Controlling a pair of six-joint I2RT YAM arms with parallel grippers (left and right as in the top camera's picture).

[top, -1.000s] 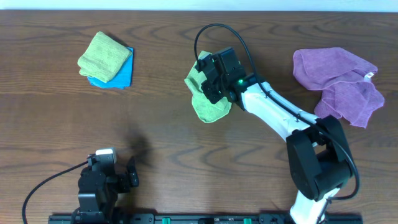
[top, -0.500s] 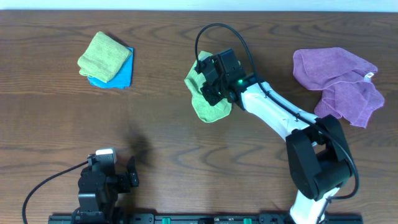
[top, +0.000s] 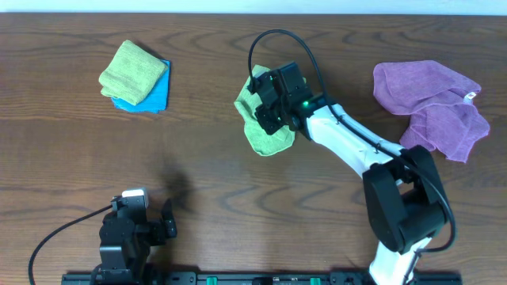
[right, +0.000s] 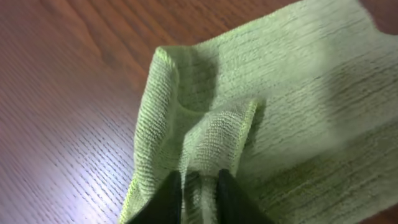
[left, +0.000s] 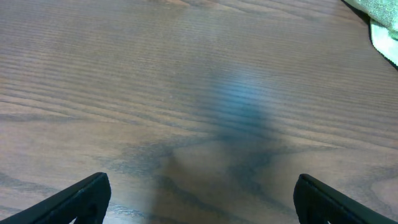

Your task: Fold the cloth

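Observation:
A light green cloth (top: 261,127) lies crumpled on the wooden table near the middle. My right gripper (top: 265,107) is over its upper part, shut on a pinched ridge of the green cloth (right: 205,143), which bunches up between the two black fingers (right: 198,190). My left gripper (top: 166,222) rests at the front left of the table, far from the cloth. Its fingers (left: 199,199) are wide apart over bare wood with nothing between them.
A folded yellow-green cloth (top: 132,71) lies on a folded blue cloth (top: 154,99) at the back left. A crumpled purple cloth (top: 432,103) lies at the back right. A corner of cloth (left: 379,18) shows at the top right of the left wrist view.

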